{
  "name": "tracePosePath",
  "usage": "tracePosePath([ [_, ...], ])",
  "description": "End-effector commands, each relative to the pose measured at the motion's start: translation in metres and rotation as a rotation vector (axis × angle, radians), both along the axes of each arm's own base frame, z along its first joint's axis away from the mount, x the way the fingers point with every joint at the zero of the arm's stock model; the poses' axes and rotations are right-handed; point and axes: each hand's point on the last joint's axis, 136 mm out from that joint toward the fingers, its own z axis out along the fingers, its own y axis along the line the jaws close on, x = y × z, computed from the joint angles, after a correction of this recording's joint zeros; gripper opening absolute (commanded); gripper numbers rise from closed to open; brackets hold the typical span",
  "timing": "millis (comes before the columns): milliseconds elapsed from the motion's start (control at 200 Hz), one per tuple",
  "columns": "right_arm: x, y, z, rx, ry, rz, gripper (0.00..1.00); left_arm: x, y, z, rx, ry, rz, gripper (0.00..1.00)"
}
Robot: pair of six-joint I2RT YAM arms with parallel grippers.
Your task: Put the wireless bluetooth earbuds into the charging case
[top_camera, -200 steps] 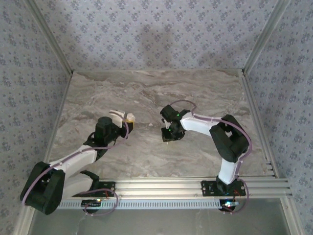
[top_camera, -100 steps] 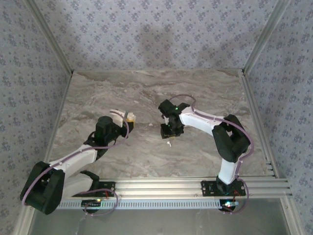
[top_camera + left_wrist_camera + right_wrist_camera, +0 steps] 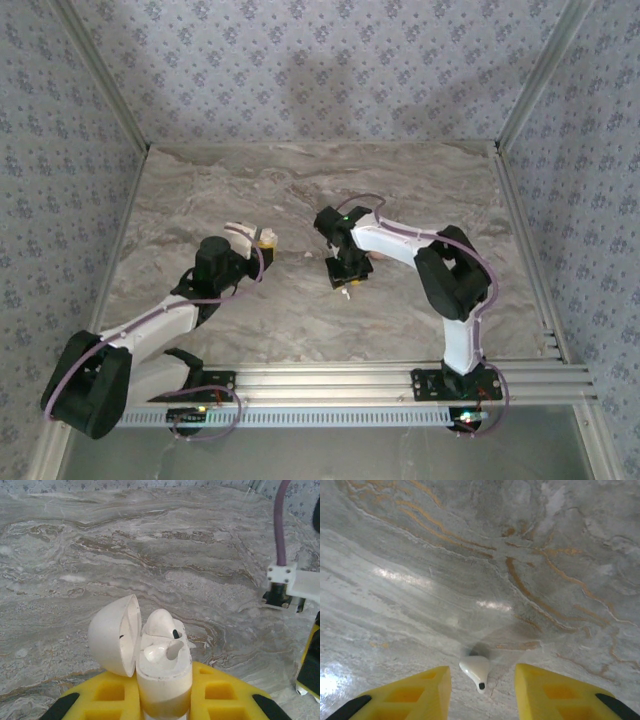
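**White earbud lies loose beside open case**

Yellow-padded fingers of the left gripper [image 3: 164,702] are closed on the lower body of the white charging case [image 3: 164,677] and hold it upright above the marble-patterned table [image 3: 470,555]. The case's rounded lid [image 3: 114,635] is swung open to its left. One earbud [image 3: 161,624] sits at the case's mouth, a dark spot on its side. The other earbud [image 3: 476,670] lies on the table to the right of the case and somewhat nearer the arm bases, well apart from it. The right gripper [image 3: 482,692] hangs over that earbud with its fingers spread, one on either side, neither touching it.
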Motion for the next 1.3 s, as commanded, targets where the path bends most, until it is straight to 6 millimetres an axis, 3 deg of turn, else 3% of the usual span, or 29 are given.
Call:
tracePosePath([
  [0, -0.005, -0.001, -0.003, -0.028, 0.034, 0.024, 0.39, 0.003, -0.005, 0.024, -0.013, -0.064, -0.017, 0.08],
  [819, -0.011, 0.004, -0.022, -0.039, 0.073, 0.034, 0.31, 0.001, -0.004, 0.025, -0.014, -0.068, -0.019, 0.08],
  [1044, -0.015, 0.004, -0.02, -0.044, 0.083, 0.033, 0.35, 0.0, -0.004, 0.025, -0.013, -0.066, -0.019, 0.08],
  [1299, -0.018, 0.0, -0.018, -0.068, 0.083, 0.039, 0.3, 0.0, -0.004, 0.024, -0.014, -0.063, -0.018, 0.08],
])
